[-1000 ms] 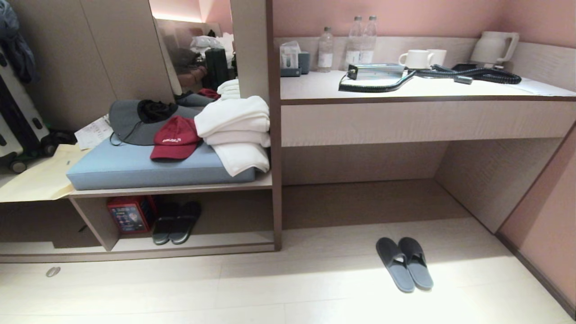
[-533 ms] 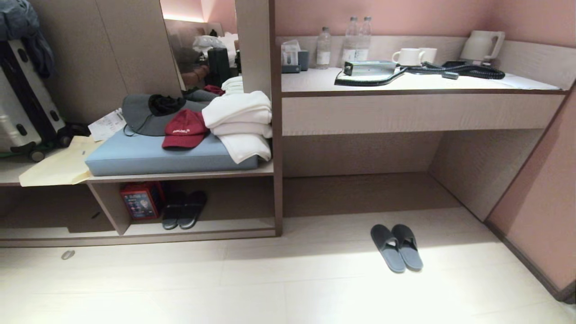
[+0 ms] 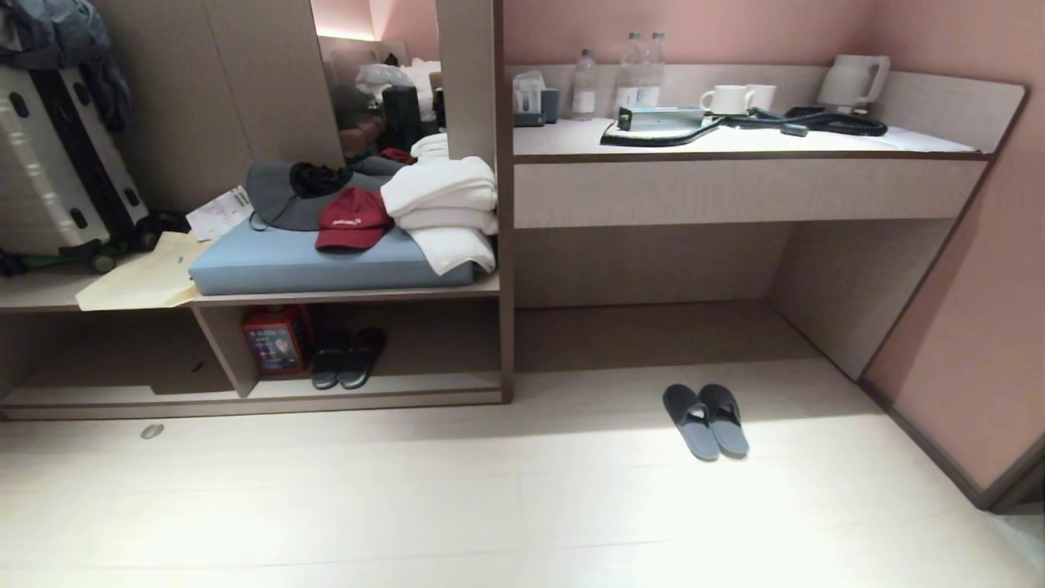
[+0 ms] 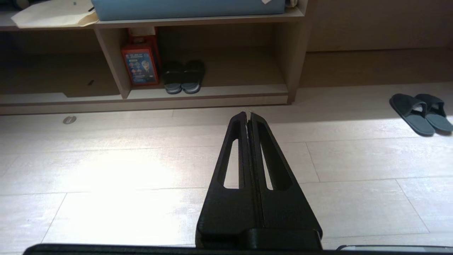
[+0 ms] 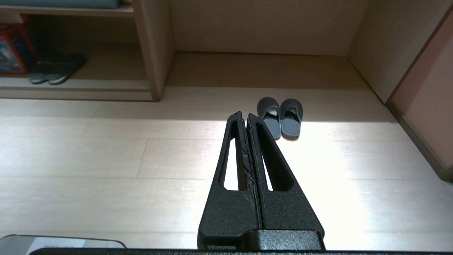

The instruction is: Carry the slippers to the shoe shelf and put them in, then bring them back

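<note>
Camera farther back; slippers (image 3: 706, 420) on floor (image 3: 490, 506).

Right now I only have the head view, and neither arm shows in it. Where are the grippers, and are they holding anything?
Observer: The right gripper is shut and empty, held above bare floor, pointing toward the slippers but well short of them.
Operator: And the left one?
Observer: The left gripper is also shut and empty, above the floor, facing the shoe shelf.
Operator: Is that compartment free?
Observer: Not fully. A darker pair of slippers stands beside a red box against the divider; the base plank to their other side is bare.
</note>
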Tool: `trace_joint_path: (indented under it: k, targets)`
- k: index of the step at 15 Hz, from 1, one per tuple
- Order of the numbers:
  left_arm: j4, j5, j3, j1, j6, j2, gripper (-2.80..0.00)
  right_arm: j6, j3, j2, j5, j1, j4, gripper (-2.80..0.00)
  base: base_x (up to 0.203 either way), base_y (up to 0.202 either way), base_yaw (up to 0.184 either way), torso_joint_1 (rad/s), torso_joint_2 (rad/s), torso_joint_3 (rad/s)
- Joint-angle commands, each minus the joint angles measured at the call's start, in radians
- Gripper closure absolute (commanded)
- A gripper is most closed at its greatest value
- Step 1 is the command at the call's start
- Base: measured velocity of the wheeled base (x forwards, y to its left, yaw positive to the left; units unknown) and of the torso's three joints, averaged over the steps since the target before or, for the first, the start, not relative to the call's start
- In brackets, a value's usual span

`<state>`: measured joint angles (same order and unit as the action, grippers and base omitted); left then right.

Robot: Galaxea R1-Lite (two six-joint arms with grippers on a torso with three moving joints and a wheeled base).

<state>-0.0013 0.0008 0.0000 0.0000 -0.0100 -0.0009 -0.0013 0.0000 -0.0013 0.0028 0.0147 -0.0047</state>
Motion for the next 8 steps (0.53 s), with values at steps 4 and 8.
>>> trace_joint_path:
  k: [4, 8]
  targets:
    - [0.000, -0.001, 0.000, 0.000, -0.001, 0.001, 0.00, 0.000, 0.002, 0.001, 0.000, 0.001, 0.000, 0.00, -0.196, 0.000, 0.002, 0.003, 0.00, 0.002]
    - [0.000, -0.001, 0.002, 0.000, -0.001, 0.001, 0.00, 0.000, 0.002, 0.001, 0.000, 0.001, 0.002, 0.00, -0.197, 0.000, 0.001, 0.004, 0.00, 0.002]
